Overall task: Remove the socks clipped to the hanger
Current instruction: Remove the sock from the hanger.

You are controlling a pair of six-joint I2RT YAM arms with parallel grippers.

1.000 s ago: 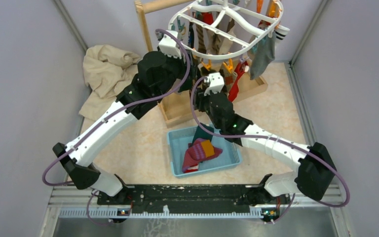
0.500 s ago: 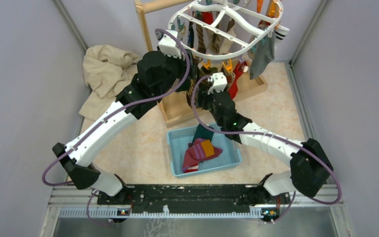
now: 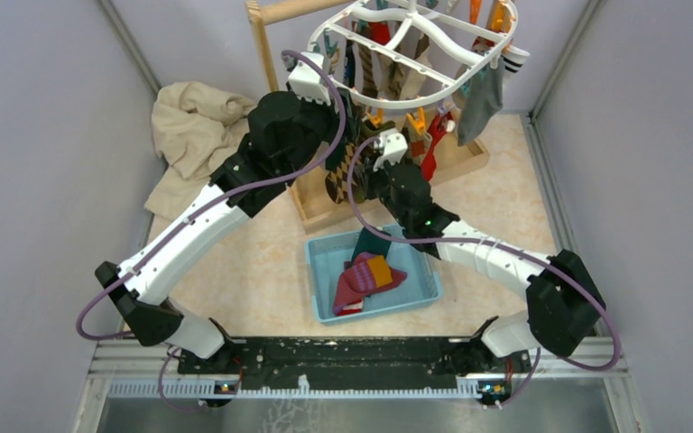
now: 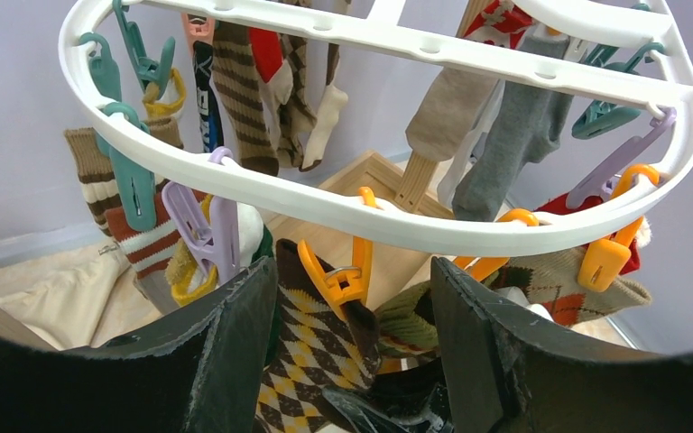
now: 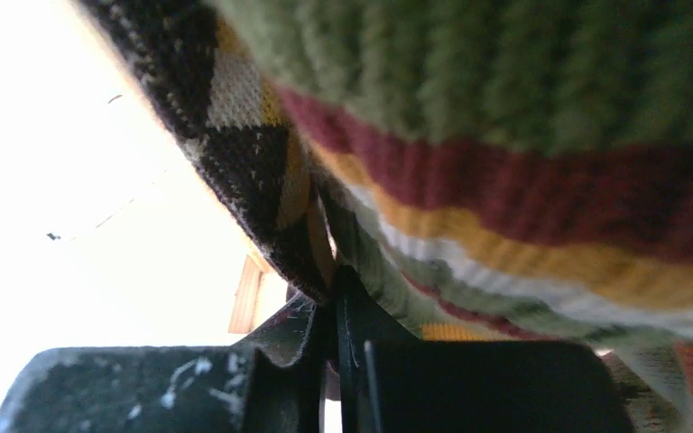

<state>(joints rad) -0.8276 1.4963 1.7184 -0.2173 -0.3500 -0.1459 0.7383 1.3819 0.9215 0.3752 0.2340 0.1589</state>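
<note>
The white oval hanger (image 3: 492,54) hangs from the stand with many socks clipped to it; its rim (image 4: 397,215) crosses the left wrist view. My left gripper (image 4: 352,298) is open, its fingers (image 4: 235,334) either side of an orange clip (image 4: 343,275) that holds a brown-and-yellow argyle sock (image 4: 311,347). My right gripper (image 5: 336,316) is shut on that argyle sock (image 5: 244,144) lower down, next to a green striped sock (image 5: 505,108). In the top view the argyle sock (image 3: 337,176) hangs between the left gripper (image 3: 350,126) and the right gripper (image 3: 368,171).
A blue bin (image 3: 320,271) with a few loose socks sits on the floor below the hanger. The light wooden stand (image 3: 262,36) and its base (image 3: 325,212) stand behind it. A beige cloth (image 3: 189,126) lies at the left. Grey walls close both sides.
My right gripper has shifted slightly down and sideways under the hanger, and the argyle sock now shows drawn out to the left. The left arm has barely moved.
</note>
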